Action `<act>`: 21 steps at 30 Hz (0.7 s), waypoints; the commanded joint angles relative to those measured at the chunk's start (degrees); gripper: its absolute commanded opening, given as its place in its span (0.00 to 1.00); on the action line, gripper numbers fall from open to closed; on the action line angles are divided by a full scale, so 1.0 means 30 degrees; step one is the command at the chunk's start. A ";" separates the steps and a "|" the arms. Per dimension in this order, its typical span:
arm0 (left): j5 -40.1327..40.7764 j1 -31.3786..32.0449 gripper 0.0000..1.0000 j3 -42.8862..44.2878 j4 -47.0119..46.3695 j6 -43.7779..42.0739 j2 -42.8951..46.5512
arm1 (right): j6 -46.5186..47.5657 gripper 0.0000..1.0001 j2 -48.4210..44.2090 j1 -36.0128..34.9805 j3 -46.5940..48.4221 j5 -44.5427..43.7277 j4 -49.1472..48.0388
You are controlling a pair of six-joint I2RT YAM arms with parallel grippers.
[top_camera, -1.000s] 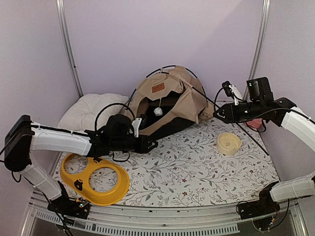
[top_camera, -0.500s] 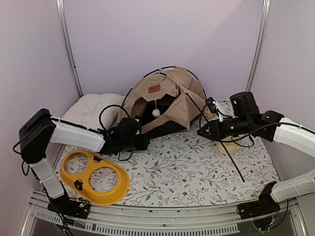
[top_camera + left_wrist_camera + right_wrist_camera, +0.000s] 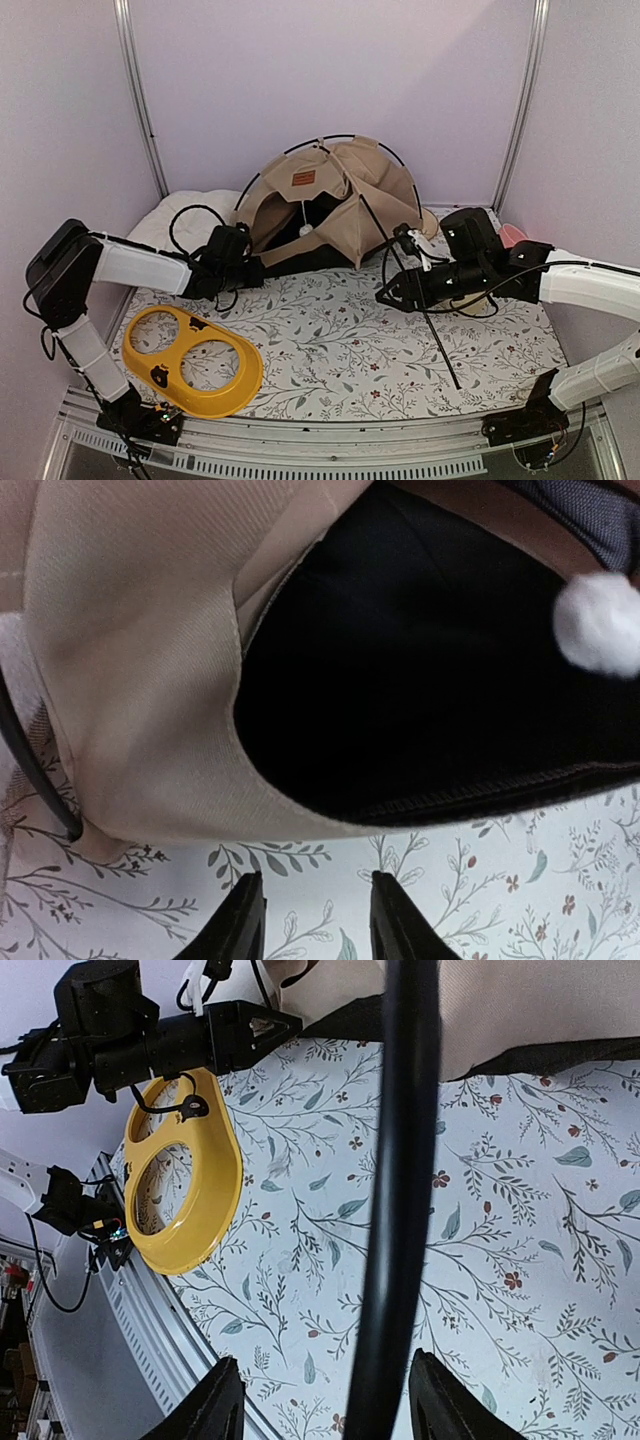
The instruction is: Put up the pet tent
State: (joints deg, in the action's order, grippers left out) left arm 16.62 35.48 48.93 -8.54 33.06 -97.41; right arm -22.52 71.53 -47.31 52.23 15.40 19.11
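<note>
1. The pet tent (image 3: 335,200) is at the back middle of the floral table cover (image 3: 340,345). Its arched doorway (image 3: 420,680) faces the arms. The dome is half up and the right side is creased and saggy.
2. The key relation is a loose black pole (image 3: 432,335). Its long axis runs diagonally from the tent's right face down toward the near right of the table.
3. The right gripper (image 3: 324,1360) sits across that pole at about mid-length, with the tent beyond it and to its left.
4. The right jaws are spread wide and nothing is visibly pinched. The pole passes close under the lens, and you can't tell whether it touches the gripper body.
5. The left gripper (image 3: 312,915) is right at the tent's front left corner, with the canvas hem just ahead of the fingertips. Its jaws are parted a little and hold nothing.
6. My judgement: your left arm is nearer the fabric and your right is nearer the free pole. The right would steer the pole end while the left pins the corner.
7. Materials:
   - The tent is woven beige canvas with a dark stitched lining, and it's floppy.
   - The poles are thin, smooth and springy-looking, so expect them to slip.
   - The white pom-pom (image 3: 598,625) in the doorway is fluffy.
   - A brown label patch (image 3: 299,179) sits above the door.
8. Not yours: the white pillow (image 3: 185,218) behind the left arm, and the glossy yellow two-hole tray (image 3: 238,390) near left.
</note>
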 commanded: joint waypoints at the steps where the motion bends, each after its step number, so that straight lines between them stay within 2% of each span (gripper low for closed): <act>1: -0.1404 0.0369 0.37 -0.1225 -0.1739 -0.0664 0.0932 | -0.0051 0.59 -0.1683 -0.0069 0.0022 -0.0782 0.2360; 13: -0.1975 0.2874 0.39 -0.1699 -0.3322 -0.0700 0.1545 | -0.0649 0.58 -0.4721 -0.0064 0.0706 -0.1880 0.8831; 21: -0.2455 0.4132 0.39 -0.1022 -0.3804 -0.0954 0.1794 | -0.0566 0.52 -0.5159 -0.0067 0.2855 -0.2249 1.1681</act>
State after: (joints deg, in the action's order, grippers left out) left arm 10.66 45.65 44.12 -17.32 31.29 -94.17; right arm -24.32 56.82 -47.31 56.58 10.15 48.66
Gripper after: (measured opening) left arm 0.385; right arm 0.534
